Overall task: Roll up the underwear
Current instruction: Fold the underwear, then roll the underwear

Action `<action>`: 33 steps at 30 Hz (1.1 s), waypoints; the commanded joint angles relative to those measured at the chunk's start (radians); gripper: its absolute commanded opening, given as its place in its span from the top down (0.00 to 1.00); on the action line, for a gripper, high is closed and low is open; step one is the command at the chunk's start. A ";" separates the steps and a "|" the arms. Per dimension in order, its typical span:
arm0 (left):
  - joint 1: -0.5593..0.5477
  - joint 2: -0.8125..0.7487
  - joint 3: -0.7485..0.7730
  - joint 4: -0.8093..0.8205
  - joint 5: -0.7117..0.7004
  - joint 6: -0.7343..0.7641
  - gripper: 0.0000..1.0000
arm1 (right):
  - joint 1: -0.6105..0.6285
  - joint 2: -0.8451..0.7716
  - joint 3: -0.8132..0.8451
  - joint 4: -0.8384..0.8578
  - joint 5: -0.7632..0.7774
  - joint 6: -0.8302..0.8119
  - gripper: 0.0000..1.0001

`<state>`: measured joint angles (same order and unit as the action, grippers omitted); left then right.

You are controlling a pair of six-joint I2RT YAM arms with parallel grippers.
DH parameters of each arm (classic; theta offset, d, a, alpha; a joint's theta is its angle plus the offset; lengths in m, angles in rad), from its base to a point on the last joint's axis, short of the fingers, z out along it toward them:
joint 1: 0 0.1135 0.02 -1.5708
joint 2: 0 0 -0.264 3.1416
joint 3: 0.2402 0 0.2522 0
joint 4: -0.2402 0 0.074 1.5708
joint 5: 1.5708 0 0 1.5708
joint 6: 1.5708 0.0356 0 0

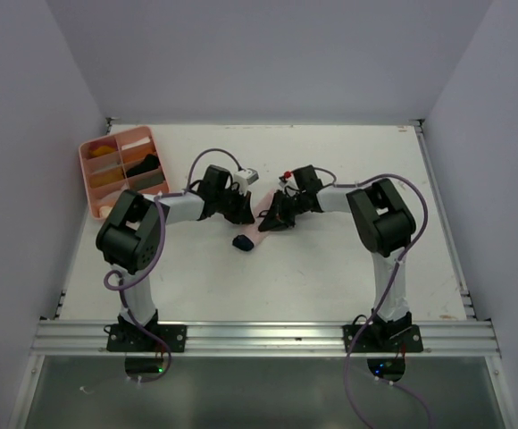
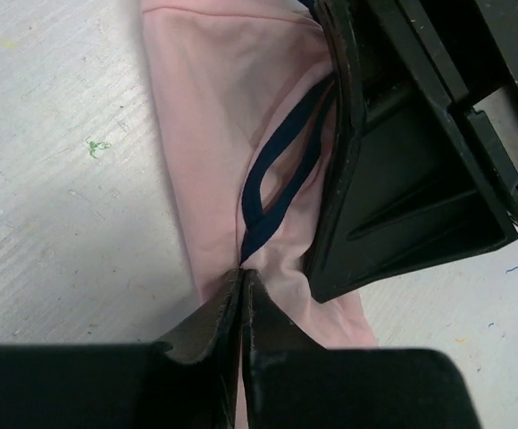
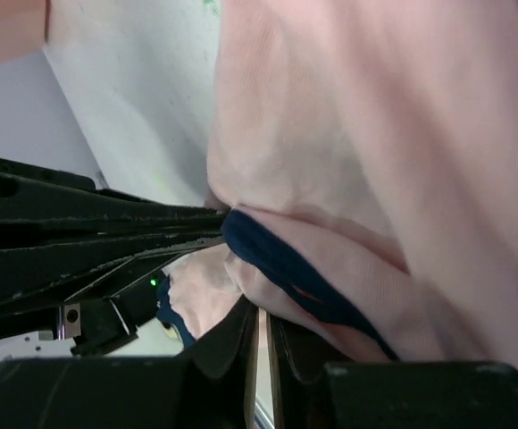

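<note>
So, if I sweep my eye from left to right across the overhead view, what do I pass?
pink compartment tray → left arm → left claw → pink underwear → right claw → right arm

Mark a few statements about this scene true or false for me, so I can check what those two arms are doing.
1. The left gripper and right gripper are both shut on the pink underwear. True.
2. The pink tray sits at the far right corner of the table. False: it sits at the far left.
3. A small dark bundle lies on the table near the grippers. True.
4. The underwear's edging is white. False: it is dark blue.
</note>
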<state>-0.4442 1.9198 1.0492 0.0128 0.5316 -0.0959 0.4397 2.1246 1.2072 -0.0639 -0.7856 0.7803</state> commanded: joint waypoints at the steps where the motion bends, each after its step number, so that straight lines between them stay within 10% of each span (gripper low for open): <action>1: 0.005 0.007 -0.048 -0.053 -0.035 -0.002 0.92 | 0.005 0.055 0.066 -0.115 0.167 -0.165 0.87; 5: 0.036 -0.114 -0.098 -0.030 0.020 0.016 0.66 | 0.008 0.104 0.172 -0.287 0.193 -0.318 0.88; 11: 0.143 -0.310 -0.120 -0.098 0.270 0.146 0.58 | 0.010 0.225 0.416 -0.603 0.148 -0.653 0.88; 19: 0.070 -0.338 -0.072 -0.254 0.398 0.410 0.68 | 0.037 0.247 0.503 -0.680 0.115 -0.831 0.87; 33: 0.031 -0.018 -0.163 0.153 0.344 -0.056 0.93 | 0.044 0.255 0.604 -0.818 0.075 -0.917 0.87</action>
<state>-0.4473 1.8545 0.9154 0.0765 0.9112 -0.0490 0.4770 2.3692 1.8111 -0.7994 -0.7986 -0.0593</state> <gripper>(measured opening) 0.078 0.128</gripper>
